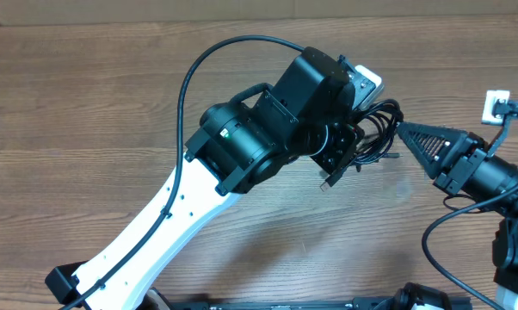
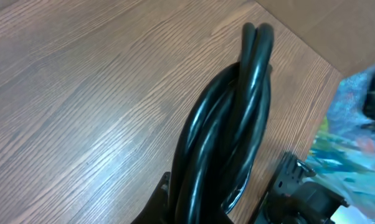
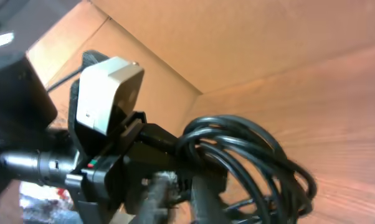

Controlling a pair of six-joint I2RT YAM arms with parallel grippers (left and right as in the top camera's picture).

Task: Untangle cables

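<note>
Glossy black cables (image 2: 237, 124) fill the left wrist view, several loops lying side by side and twisted over one another, rising from between the fingers of the left gripper (image 1: 345, 148). That gripper is pressed together on the bundle, pinching many strands at once rather than one. Seen from overhead, the tangle bulges out to the right of the left gripper as a small coil, and one plug connector (image 1: 327, 182) hangs loose below it. Just beside the coil, the right gripper (image 1: 403, 131) points its dark tapered tip at the loops, touching them or nearly so. Its jaws are slightly parted, though its own camera shows them only as a blur at the bottom edge. Farther off in that view sits the white camera housing (image 3: 109, 93) on the left wrist, with the coil below and to its right. Beneath everything runs the wood-grain table (image 1: 87, 103), and a plain tan wall stands behind. Several things could go wrong. Because the left gripper clamps the whole bundle, a pull from the right side would likely tighten the knot. The right tip could also catch two strands instead of one. The loose plug might snag in a loop, and the two grippers sit close enough to collide.
</note>
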